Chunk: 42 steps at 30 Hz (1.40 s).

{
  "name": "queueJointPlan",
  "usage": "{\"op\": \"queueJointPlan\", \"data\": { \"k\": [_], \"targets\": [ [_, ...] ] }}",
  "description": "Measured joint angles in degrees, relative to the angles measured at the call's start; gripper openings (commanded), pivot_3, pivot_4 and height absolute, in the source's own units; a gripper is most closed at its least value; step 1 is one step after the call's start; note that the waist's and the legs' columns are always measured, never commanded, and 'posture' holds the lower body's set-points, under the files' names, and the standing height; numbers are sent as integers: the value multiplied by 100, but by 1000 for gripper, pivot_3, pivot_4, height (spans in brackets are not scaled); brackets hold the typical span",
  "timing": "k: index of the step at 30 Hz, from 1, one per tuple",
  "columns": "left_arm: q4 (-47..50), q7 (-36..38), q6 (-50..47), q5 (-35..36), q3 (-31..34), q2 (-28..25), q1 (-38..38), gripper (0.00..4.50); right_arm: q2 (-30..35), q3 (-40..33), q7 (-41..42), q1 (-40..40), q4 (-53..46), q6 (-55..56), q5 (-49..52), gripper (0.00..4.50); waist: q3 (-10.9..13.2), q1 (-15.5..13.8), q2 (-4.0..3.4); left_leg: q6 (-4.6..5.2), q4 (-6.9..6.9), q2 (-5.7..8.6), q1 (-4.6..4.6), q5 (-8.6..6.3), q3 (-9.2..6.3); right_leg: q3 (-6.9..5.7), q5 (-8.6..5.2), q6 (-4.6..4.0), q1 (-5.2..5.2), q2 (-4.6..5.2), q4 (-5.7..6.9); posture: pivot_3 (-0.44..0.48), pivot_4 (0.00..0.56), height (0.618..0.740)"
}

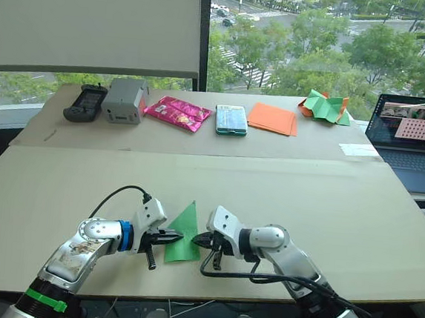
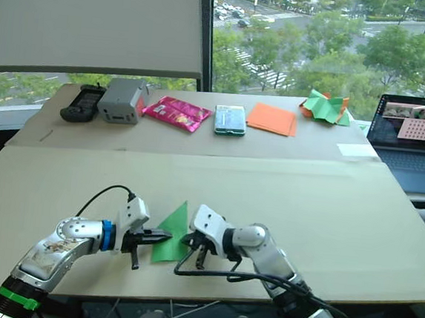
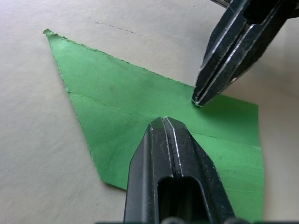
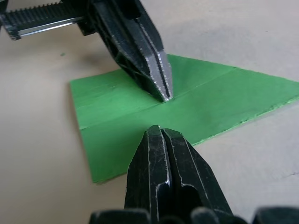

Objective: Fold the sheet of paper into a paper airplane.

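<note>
The sheet of paper (image 1: pixel 185 231) is bright green and lies flat on the tan table (image 1: pixel 284 195) near its front edge. It is a pointed wedge with its tip toward the far side, and a crease line (image 4: pixel 201 86) runs along it. My left gripper (image 1: pixel 176 236) is shut, its tip resting on the paper near the crease. My right gripper (image 1: pixel 197 240) is also shut, its tip on the paper's right edge. The two tips face each other on the wedge, a short gap apart, as the left wrist view (image 3: pixel 163 121) and right wrist view (image 4: pixel 159 130) show.
Along the far side stand a black handheld device (image 1: pixel 85 104), a grey box (image 1: pixel 124 100), a pink packet (image 1: pixel 177 113), a teal pack (image 1: pixel 231 120), flat orange sheets (image 1: pixel 273 118) and a crumpled green-and-orange paper heap (image 1: pixel 326 107). An open laptop (image 1: pixel 410 132) sits at the right.
</note>
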<state>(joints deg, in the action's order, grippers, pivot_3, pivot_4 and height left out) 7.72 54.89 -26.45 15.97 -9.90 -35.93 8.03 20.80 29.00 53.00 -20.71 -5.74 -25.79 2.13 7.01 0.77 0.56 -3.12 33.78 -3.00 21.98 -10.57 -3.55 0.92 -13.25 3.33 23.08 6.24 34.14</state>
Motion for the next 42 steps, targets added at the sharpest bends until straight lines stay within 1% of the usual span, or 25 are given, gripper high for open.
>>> {"op": "queueJointPlan", "data": {
  "k": [6, 14, 19, 23, 25, 28, 34, 37, 39, 40, 41, 42],
  "targets": [
    [-57, 42, 2, 0, -10, 1, 40, 13, 251, 134, 327, 101, -376, -247, 122, 0, -5, -4, 2, 0, 1, 0, -2, 0, 0, 0, 0, 0, -3, 0, -2, 0, 150, 706],
    [-82, 41, 4, 0, -8, 1, 54, 13, 285, 154, 410, 114, -439, -299, 157, 0, -4, -1, 3, -2, 1, 0, -5, -1, 0, 0, 0, 0, -2, 2, -4, 0, 150, 706],
    [-56, 48, -75, 116, 134, -60, 58, 13, -33, -401, 233, 184, -464, -536, 727, 0, 33, 0, 13, -1, -1, 0, 14, -1, -1, -2, 0, 0, 14, 1, -2, 0, 150, 706],
    [-44, 81, -365, 341, 611, -413, 35, 13, -35, -1133, 3, 190, -1117, -862, 1275, 0, 55, 2, 37, -1, -4, -1, 13, 0, -1, -3, 1, 1, 15, 0, -1, 0, 150, 706],
    [-35, 88, -406, 447, 825, -507, 37, 13, -38, -1293, -126, 192, -1322, -991, 1403, 0, 58, 1, 39, -1, -4, -1, 13, -1, -1, -3, 1, 1, 13, 1, -4, 0, 150, 706],
    [8, 88, -449, 466, 952, -541, 61, 13, -16, -1321, -312, 249, -1469, -1127, 1482, 0, 60, -13, 41, -1, -4, -1, 14, -1, 0, -3, 1, 1, 9, 1, -6, 0, 150, 706],
    [-127, 72, -330, 427, 897, -445, 161, 13, 89, -1110, -689, 475, -1490, -1190, 1350, 0, 70, -14, 49, -2, -4, -1, 20, -1, 0, -3, 1, 1, 16, 2, -8, 0, 150, 706],
    [-333, 230, 205, 181, 818, -574, 365, 13, 126, -1068, -777, 571, -1617, -1219, 1349, 0, 78, -9, 56, -2, -6, -1, 20, -1, 0, -4, 0, 1, 19, 2, -8, 0, 150, 706],
    [-629, 450, 824, -130, 705, -878, 566, 540, 142, -1053, -836, 615, -1708, -1252, 1367, 0, 81, -7, 55, -3, -6, -1, 20, -2, 0, -4, 0, 0, 24, 3, -10, 0, 150, 706],
    [-892, 546, 1404, -442, 548, -1061, 729, 758, 153, -1055, -872, 626, -1746, -1315, 1381, 0, 82, -13, 52, -3, -5, -1, 21, -2, 0, -5, 0, 0, 25, 4, -10, 0, 150, 706],
    [-1272, 652, 2173, -823, 392, -1248, 956, 1192, 170, -1065, -922, 643, -1768, -1370, 1395, 0, 82, -26, 52, -4, -7, -1, 24, -2, 0, -6, 0, -1, 27, 4, -14, 0, 150, 706],
    [-1580, 713, 2790, -1062, 336, -1312, 1133, 1512, 187, -1078, -952, 652, -1778, -1392, 1405, 0, 83, -38, 49, -4, -7, 0, 29, -2, 4, -5, 0, -1, 29, 8, -16, 0, 150, 706]
  ]
}}
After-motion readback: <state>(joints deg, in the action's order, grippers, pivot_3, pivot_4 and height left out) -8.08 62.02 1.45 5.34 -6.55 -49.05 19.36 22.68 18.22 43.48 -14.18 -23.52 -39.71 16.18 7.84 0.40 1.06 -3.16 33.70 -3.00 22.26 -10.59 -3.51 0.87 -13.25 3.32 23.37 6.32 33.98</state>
